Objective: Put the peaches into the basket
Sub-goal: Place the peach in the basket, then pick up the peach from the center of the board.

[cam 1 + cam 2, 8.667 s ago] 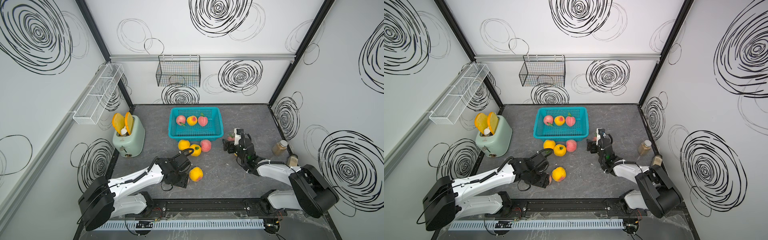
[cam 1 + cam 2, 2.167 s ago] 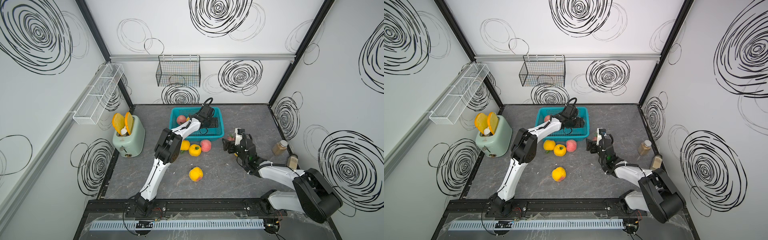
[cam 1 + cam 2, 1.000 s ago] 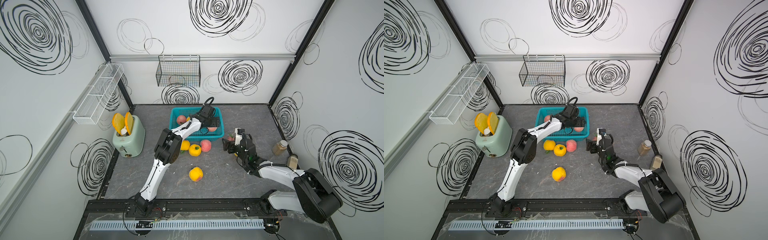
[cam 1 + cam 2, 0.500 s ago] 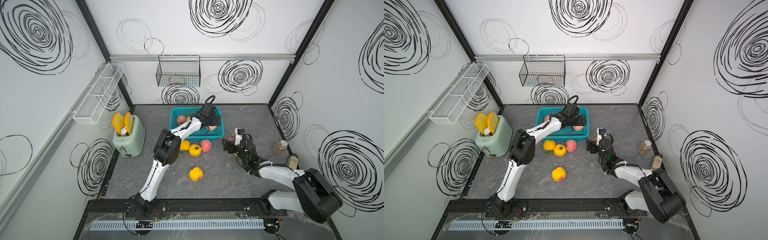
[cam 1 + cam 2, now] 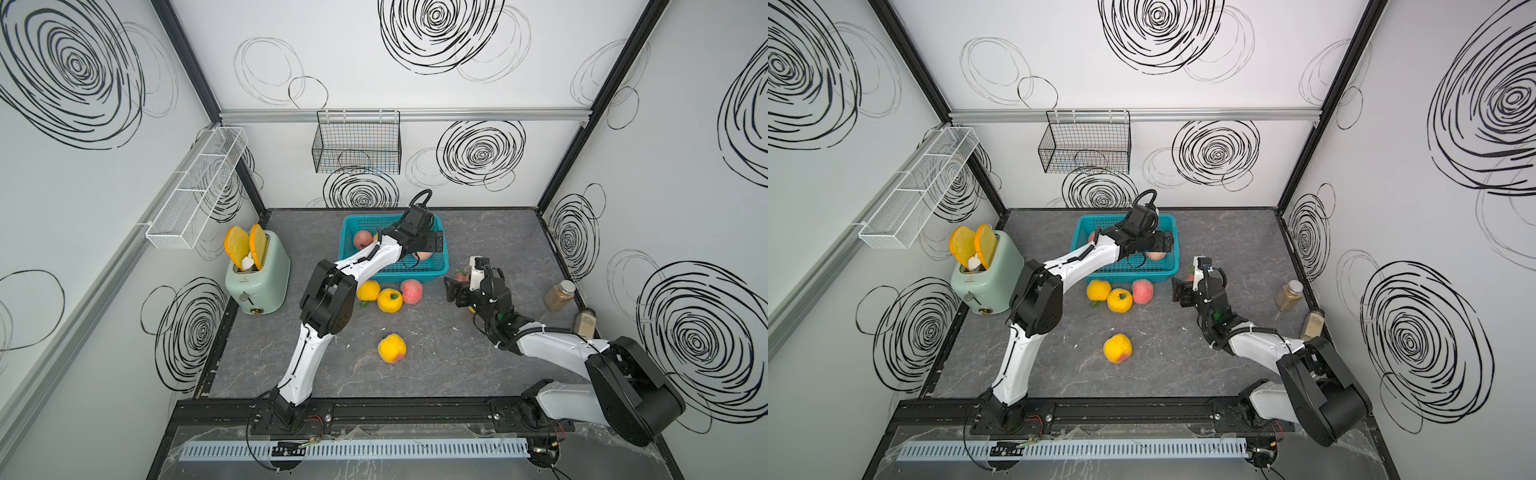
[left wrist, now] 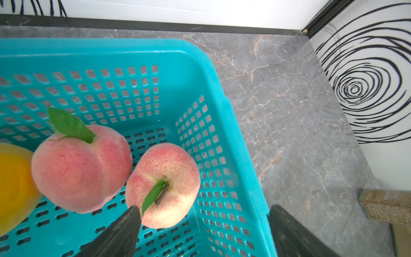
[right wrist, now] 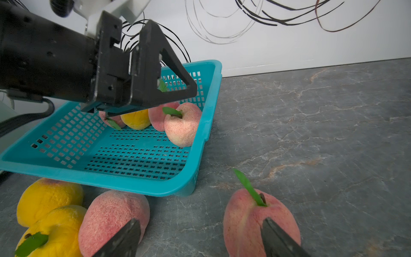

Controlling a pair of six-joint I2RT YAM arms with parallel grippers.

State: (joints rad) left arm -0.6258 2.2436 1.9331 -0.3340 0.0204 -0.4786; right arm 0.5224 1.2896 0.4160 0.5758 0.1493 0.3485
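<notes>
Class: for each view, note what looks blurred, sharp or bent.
Left wrist view: the left fingertips are soft, and the yellow peach at the frame edge is blurred. Right wrist view: the right fingertips blur, while the basket is sharp. Both top views: the wide-angle lens tilts the corner posts outward, and shadows are faint.

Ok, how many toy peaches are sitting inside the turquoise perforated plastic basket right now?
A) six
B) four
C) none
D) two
B: the right wrist view shows four in the turquoise perforated plastic basket: a pale pink peach with a leaf, a darker pink peach, a yellow peach and a pink peach at the back.
</notes>
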